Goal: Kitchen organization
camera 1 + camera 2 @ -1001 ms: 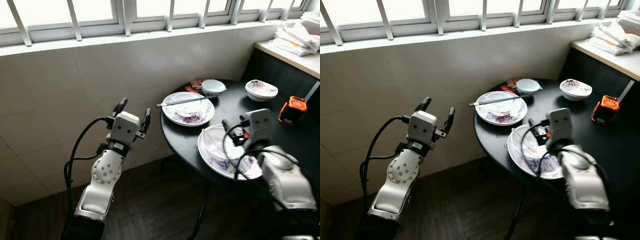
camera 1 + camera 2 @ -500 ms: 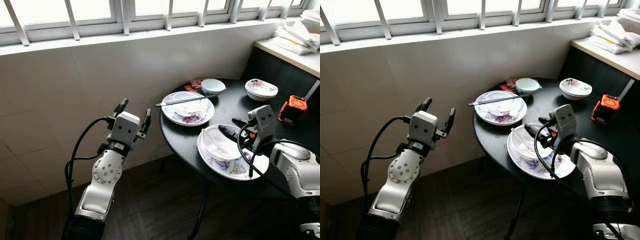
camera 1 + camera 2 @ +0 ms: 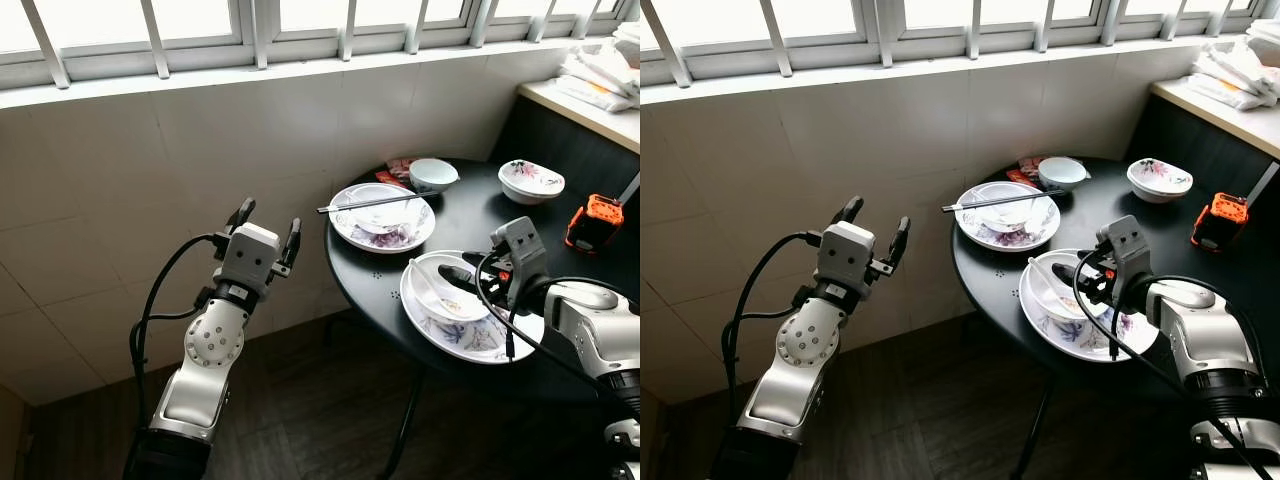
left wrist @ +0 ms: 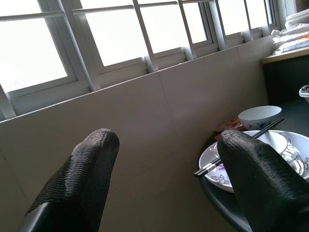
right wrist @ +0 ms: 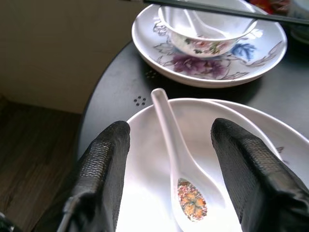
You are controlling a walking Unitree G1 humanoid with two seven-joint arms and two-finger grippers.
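The right gripper (image 5: 166, 159), fingers spread and grasping nothing, hovers over the white spoon (image 5: 181, 169) lying in the bowl (image 3: 443, 293) at lower left of the round black table (image 3: 470, 215). The left gripper (image 3: 266, 222), also spread and empty, is raised at centre left, off the table.

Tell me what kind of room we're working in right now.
Probably a home dining nook: a round black table with used floral plates, a soup spoon and chopsticks, under a barred window.
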